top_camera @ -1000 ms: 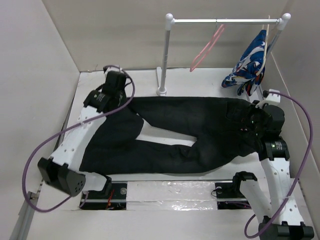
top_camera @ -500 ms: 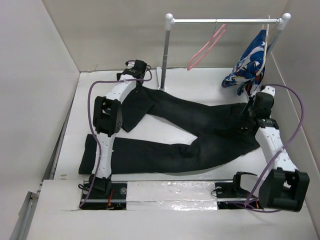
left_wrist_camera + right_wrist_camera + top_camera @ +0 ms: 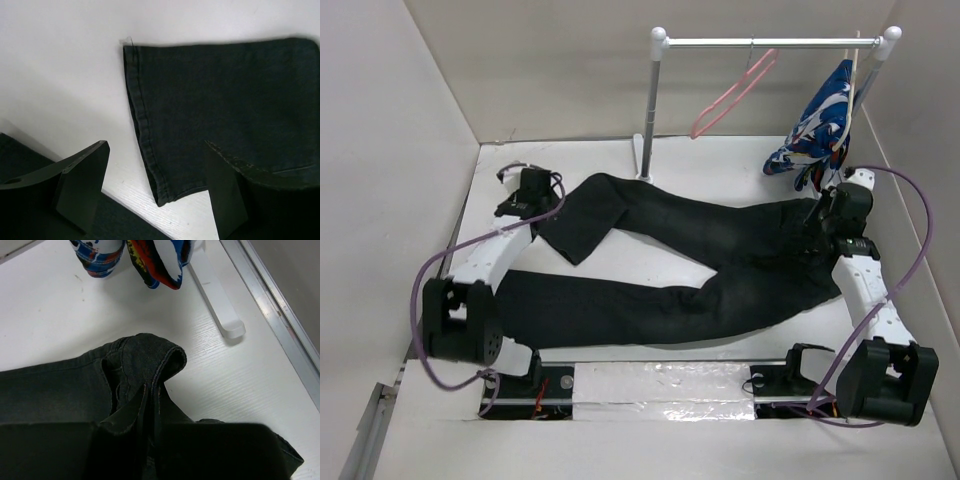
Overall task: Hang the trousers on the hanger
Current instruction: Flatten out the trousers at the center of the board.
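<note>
the black trousers [image 3: 720, 250] lie flat on the table with legs splayed, one hemmed cuff just beyond the fingertips of the wide-open, empty left gripper [image 3: 155, 147], the bunched waistband pinched in the closed right gripper [image 3: 150, 407], the fabric plain, dark and soft.

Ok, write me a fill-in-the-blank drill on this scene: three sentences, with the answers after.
1. The trousers lie on the ____, not on the hanger.
2. The left gripper hovers ____ over a trouser hem.
3. The right gripper is ____ on the trousers' waistband.
Missing words: table; open; shut.
</note>
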Motion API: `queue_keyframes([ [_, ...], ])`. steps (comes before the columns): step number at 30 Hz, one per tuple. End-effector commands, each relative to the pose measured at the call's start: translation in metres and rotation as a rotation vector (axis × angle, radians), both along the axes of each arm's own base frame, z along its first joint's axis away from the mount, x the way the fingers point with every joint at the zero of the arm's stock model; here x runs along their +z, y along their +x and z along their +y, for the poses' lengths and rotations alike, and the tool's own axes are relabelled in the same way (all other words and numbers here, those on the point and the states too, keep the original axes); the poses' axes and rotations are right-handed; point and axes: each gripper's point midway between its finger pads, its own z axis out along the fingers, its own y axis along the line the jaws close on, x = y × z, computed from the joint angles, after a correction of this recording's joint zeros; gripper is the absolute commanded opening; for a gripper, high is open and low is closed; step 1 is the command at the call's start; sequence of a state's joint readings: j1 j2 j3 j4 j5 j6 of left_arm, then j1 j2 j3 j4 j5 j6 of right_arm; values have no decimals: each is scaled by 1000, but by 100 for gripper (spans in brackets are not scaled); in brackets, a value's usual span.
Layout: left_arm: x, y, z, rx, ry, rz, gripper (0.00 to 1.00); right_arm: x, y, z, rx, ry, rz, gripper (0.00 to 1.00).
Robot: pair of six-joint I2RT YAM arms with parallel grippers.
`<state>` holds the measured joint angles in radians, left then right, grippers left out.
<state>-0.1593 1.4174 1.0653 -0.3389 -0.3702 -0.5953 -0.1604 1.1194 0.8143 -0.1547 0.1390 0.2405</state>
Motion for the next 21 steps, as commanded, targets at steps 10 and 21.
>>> queue_keyframes([
  [10,-112,17,-10,42,-63,207,38,38,9,4,42,-11,-153,0],
  [21,-29,67,105,256,-63,10,0,27,25,-21,-27,-16,-115,0],
])
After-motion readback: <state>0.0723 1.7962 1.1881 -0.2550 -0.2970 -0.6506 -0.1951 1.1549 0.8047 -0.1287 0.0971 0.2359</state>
